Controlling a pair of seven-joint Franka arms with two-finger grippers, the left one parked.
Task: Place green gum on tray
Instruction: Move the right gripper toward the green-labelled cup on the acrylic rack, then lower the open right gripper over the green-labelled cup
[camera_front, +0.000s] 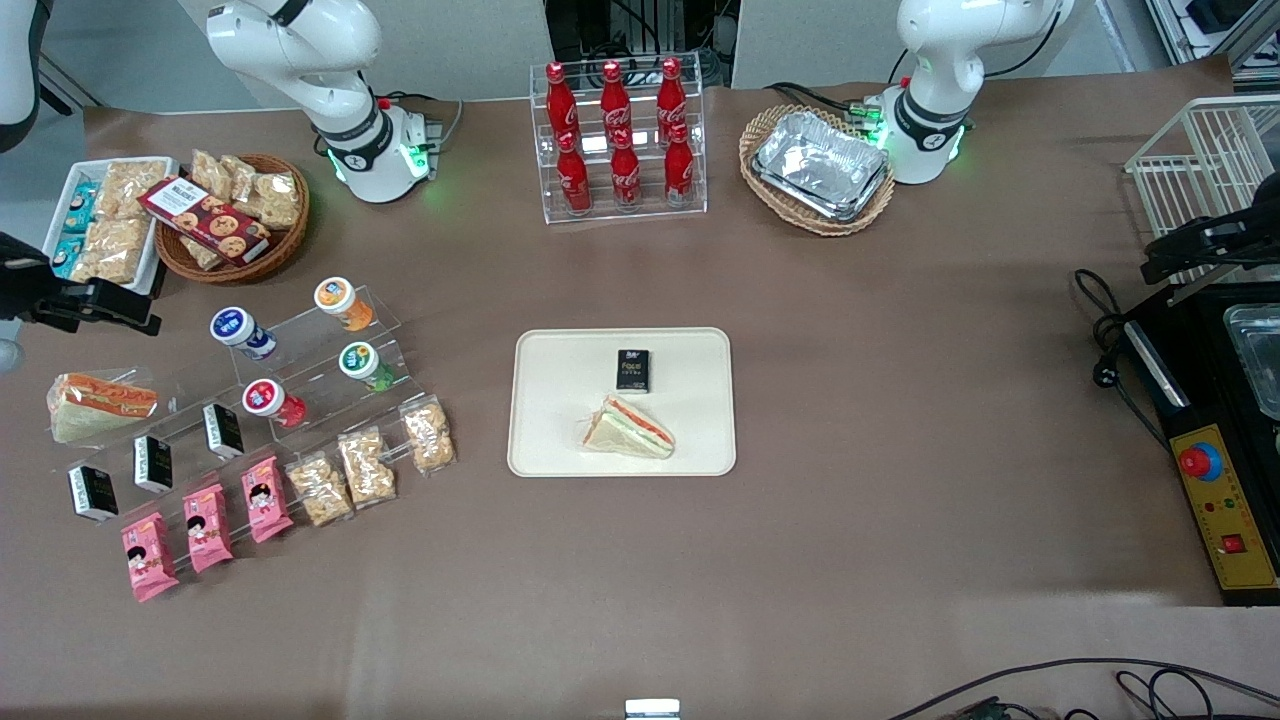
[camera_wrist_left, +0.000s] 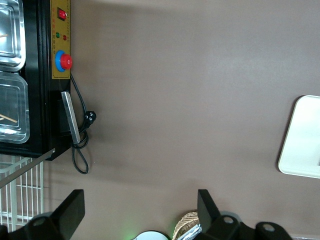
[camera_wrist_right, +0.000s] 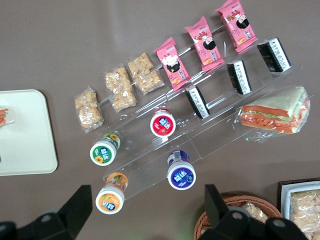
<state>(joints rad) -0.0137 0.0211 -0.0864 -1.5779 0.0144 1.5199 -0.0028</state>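
Above the green gum (camera_wrist_right: 104, 151), open fingers (camera_wrist_right: 75, 210) show wrist-side and in the front view.

The green gum (camera_front: 362, 364) lies tilted on the clear stepped rack, well apart from the cream tray (camera_front: 545, 440).

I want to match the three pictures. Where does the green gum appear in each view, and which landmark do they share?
Front view: the green gum lies on the clear stepped rack, beside the red-lidded bottle, nearer the camera than the orange bottle.
Right wrist view: the green gum is on the rack; the gripper, open, hangs above the bottles.
Left wrist view: not in it.
Shared landmark: the tray.
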